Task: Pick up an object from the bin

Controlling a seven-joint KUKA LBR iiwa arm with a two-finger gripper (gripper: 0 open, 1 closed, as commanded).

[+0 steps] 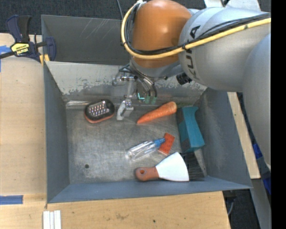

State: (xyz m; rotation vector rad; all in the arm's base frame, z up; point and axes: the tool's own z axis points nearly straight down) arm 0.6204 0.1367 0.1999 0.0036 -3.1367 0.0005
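My gripper (pixel 136 104) hangs low at the back of the bin, under the arm's orange dome. It stands open with nothing between its fingers. One light fingertip (pixel 124 109) is just right of a small oval black pad with a red rim and pale dots (pixel 99 111), close to it or touching. An orange carrot (pixel 157 112) lies just right of the gripper, pointing down to the left.
A teal block-shaped brush (pixel 190 128) with black bristles lies along the right wall. A clear tube with a blue and orange end (pixel 150 148) sits mid-floor. A white scraper with a brown handle (pixel 164 170) lies at the front. Bare floor spreads to the left front.
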